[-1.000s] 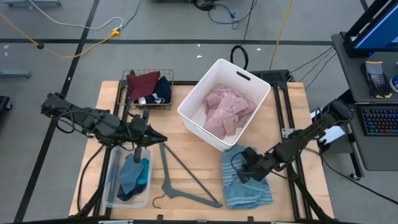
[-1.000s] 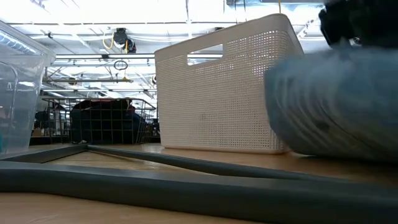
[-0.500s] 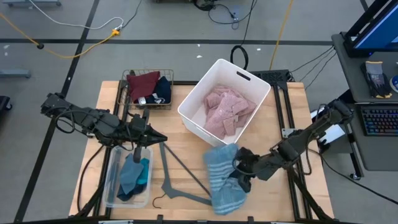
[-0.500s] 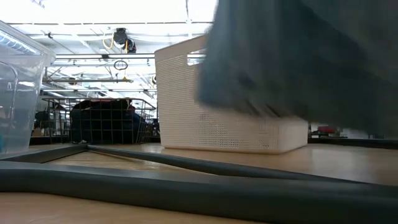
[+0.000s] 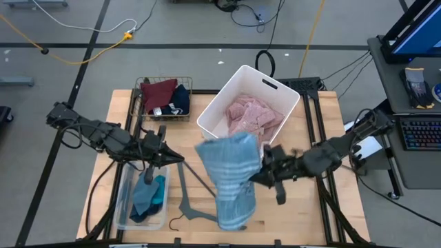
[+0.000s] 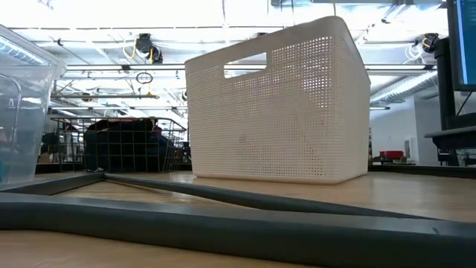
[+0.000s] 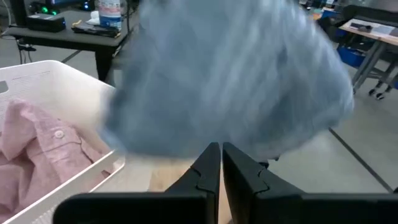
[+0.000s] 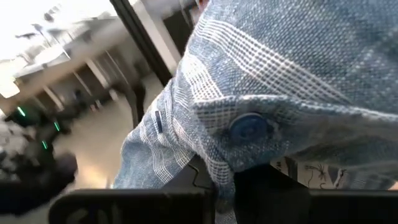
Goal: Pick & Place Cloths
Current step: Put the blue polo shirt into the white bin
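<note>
I see the wooden table (image 5: pixel 207 162) with the white perforated plastic bin (image 5: pixel 219 103) standing on it, a pink cloth (image 5: pixel 251 120) lying inside. My right gripper (image 5: pixel 265 172) is clamped tight on the big light-blue checked cloth (image 5: pixel 231 179), which hangs in the air off the table, just in front of the bin and above the grey plastic hanger (image 5: pixel 196 207). The clear plastic tub (image 5: pixel 127 200) holds teal and navy pieces (image 5: pixel 148 196). My left gripper (image 5: pixel 165 157), fingers pressed together on nothing, hovers over that tub's inner end.
</note>
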